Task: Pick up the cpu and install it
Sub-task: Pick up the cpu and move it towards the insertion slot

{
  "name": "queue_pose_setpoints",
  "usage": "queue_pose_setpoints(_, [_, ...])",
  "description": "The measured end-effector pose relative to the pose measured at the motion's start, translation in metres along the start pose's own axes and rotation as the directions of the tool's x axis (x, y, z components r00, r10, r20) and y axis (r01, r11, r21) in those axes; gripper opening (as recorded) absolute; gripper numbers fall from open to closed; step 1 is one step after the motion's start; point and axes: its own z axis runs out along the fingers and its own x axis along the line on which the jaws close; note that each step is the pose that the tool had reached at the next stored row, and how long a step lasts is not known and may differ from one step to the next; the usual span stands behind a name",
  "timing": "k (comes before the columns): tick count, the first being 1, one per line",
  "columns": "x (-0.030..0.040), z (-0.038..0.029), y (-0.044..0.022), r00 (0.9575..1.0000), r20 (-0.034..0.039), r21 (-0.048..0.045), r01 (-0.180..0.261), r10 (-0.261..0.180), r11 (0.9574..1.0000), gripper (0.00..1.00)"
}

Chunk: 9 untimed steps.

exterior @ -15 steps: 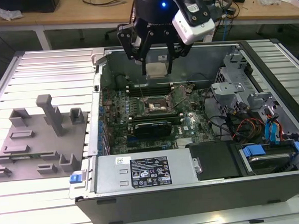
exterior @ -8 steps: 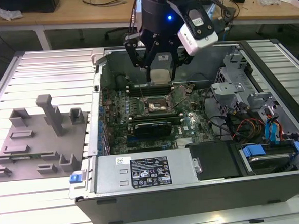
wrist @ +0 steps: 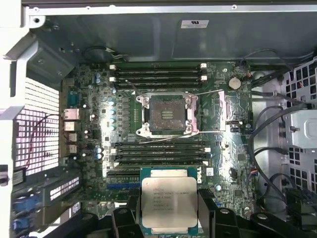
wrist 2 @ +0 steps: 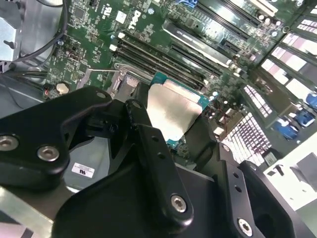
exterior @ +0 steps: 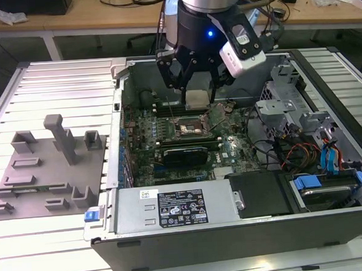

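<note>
The cpu [wrist: 168,202] sat flat, metal top up, clamped by its edges in the part-open gripper [exterior: 197,93], while the open socket [wrist: 167,115] lay below the gripper and somewhat to one side, clear of the chip.

Your arm [exterior: 208,5] hangs near vertical, wrist pointing straight down; the gripper [exterior: 196,99] has black fingers [exterior: 176,74] angled inward at the tips; they clamp the cpu [exterior: 196,101] by opposite edges, chip flat; both wrist views show a finger on each side of it.
</note>
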Motion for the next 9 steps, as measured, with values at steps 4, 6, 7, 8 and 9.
queue_pose_setpoints(4, [-0.0048,0.0084,0.0051,1.0000,-0.0040,0.0002,0.000,0.000,1.0000,0.55])
queue_pose_setpoints(6, [-0.0058,0.0135,0.0092,1.0000,-0.0050,0.0000,0.000,0.000,1.0000,0.55])
queue_pose_setpoints(7, [-0.0060,0.0165,0.0109,1.0000,-0.0053,0.0000,0.000,0.000,1.0000,0.55])
queue_pose_setpoints(8, [-0.0061,0.0184,0.0121,1.0000,-0.0054,0.0003,0.000,0.000,1.0000,0.55])
queue_pose_setpoints(9, [-0.0060,0.0206,0.0138,1.0000,-0.0053,0.0001,0.000,0.000,1.0000,0.55])
